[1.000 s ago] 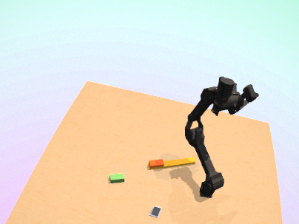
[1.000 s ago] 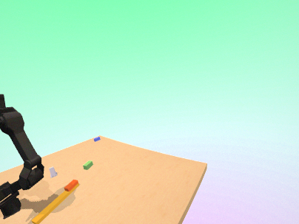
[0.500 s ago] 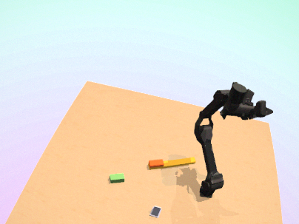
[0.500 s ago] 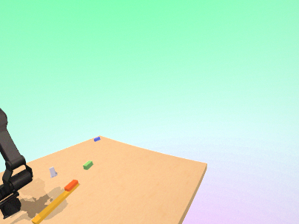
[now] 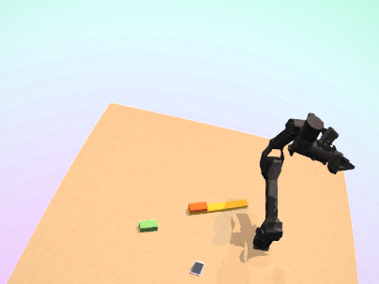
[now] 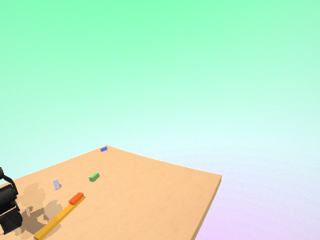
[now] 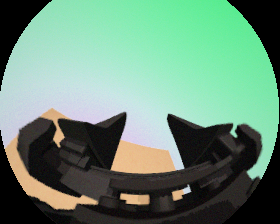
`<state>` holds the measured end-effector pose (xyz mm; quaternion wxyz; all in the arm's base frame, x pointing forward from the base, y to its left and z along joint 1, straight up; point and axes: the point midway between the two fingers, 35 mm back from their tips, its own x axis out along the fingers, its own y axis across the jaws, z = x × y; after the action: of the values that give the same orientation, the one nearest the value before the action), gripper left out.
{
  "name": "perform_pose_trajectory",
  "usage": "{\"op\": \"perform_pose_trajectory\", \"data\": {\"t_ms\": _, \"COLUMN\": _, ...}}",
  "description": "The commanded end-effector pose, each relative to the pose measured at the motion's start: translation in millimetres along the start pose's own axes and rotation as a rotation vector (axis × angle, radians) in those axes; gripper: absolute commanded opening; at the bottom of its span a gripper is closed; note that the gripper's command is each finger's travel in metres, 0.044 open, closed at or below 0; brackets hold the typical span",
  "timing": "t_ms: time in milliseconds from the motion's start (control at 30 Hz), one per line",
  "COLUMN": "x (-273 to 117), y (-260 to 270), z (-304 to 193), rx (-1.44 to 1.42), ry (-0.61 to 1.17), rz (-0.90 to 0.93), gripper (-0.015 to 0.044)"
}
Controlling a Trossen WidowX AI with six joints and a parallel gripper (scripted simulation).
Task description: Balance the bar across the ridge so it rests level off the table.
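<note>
The bar (image 5: 227,206) (image 6: 55,222) is long and yellow, with an orange block (image 5: 198,207) (image 6: 76,199) on one end. It lies along the table top. A small pale piece with a dark grey face (image 5: 197,268) (image 6: 56,184), which looks like the ridge, stands apart from the bar with nothing across it. My gripper (image 5: 351,166) (image 7: 146,115) is open and empty, high and far to the right of the bar in the top view. In the wrist view its fingers stand apart with only background between the tips. The gripper is not visible in the exterior view.
A green block (image 5: 148,225) (image 6: 94,177) lies on the table (image 5: 117,168) (image 6: 158,193) beyond the bar's orange end. A blue block (image 6: 104,149) lies near a table corner in the exterior view. My arm stands near the bar's plain end and casts shadows over it.
</note>
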<state>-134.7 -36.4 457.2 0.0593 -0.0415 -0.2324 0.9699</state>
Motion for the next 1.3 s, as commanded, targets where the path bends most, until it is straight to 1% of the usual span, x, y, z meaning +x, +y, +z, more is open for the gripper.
{"op": "perform_pose_trajectory", "data": {"t_ms": 0, "x": 6.9, "y": -21.5, "z": -15.9, "rx": 0.122, "ry": 0.064, "rz": -0.083, "gripper": 0.0315}}
{"op": "perform_pose_trajectory", "data": {"t_ms": 300, "x": 10.6, "y": -60.4, "z": -46.9, "rx": 0.337, "ry": 0.163, "rz": -0.262, "gripper": 0.0315}}
{"op": "perform_pose_trajectory", "data": {"t_ms": 633, "x": 2.0, "y": -99.6, "z": -81.2, "rx": 0.567, "ry": 0.239, "rz": -0.472, "gripper": 0.0315}}
{"op": "perform_pose_trajectory", "data": {"t_ms": 933, "x": -15.7, "y": -129.7, "z": -111.8, "rx": 0.782, "ry": 0.272, "rz": -0.672, "gripper": 0.0315}}
{"op": "perform_pose_trajectory", "data": {"t_ms": 1267, "x": -45.6, "y": -156.2, "z": -145.9, "rx": 1.026, "ry": 0.271, "rz": -0.912, "gripper": 0.0315}}
